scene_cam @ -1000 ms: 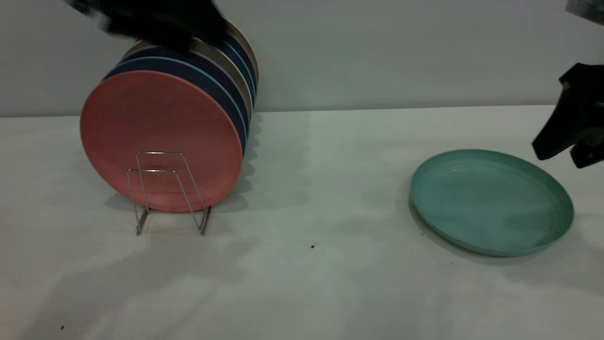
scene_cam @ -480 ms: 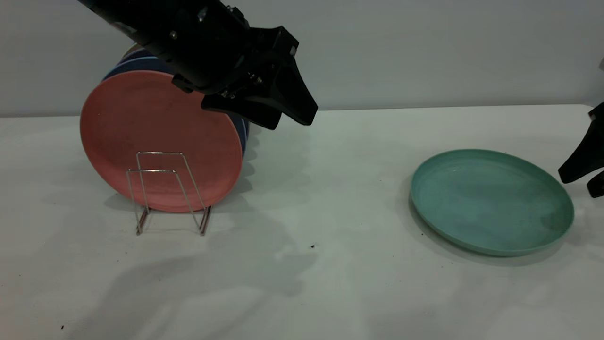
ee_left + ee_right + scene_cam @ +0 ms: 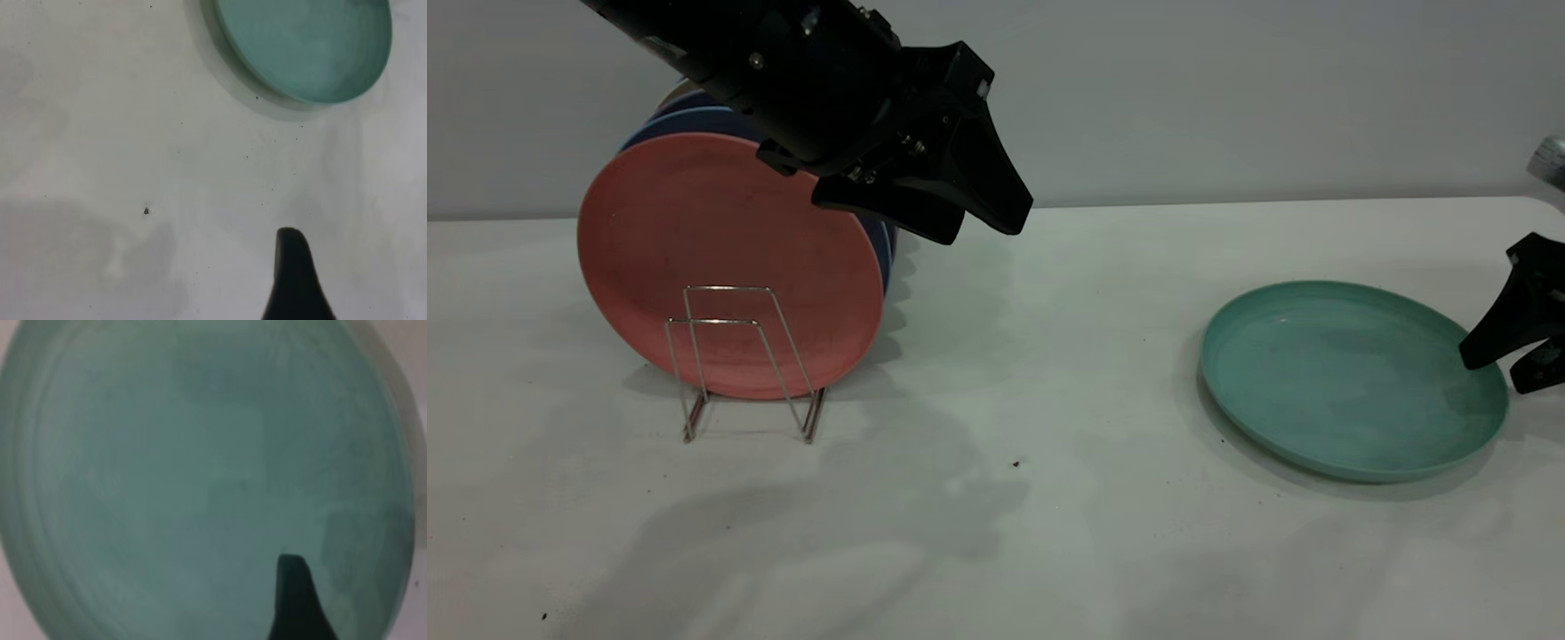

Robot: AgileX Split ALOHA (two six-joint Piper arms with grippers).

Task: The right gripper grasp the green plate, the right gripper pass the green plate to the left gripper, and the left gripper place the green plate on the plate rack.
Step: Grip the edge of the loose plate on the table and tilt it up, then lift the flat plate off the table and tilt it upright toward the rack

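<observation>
The green plate (image 3: pixel 1343 378) lies flat on the white table at the right. It also shows in the left wrist view (image 3: pixel 307 47) and fills the right wrist view (image 3: pixel 187 473). My right gripper (image 3: pixel 1491 373) is open at the plate's right rim, one finger over the plate's inside and the other lower, outside the rim. One of its fingers (image 3: pixel 297 600) shows over the plate. My left gripper (image 3: pixel 985 227) is open and empty, in the air to the right of the plate rack (image 3: pixel 738 356). One of its fingers (image 3: pixel 293 280) shows above bare table.
The rack holds a salmon-pink plate (image 3: pixel 720 240) upright in front, with blue plates (image 3: pixel 876 200) stacked behind it. Two wire loops stand in front of the pink plate. The white table (image 3: pixel 1032 373) lies between rack and green plate.
My right gripper has come down and leftward onto the green plate's right rim. My left arm swung in from the upper left and has barely moved in the last half second.
</observation>
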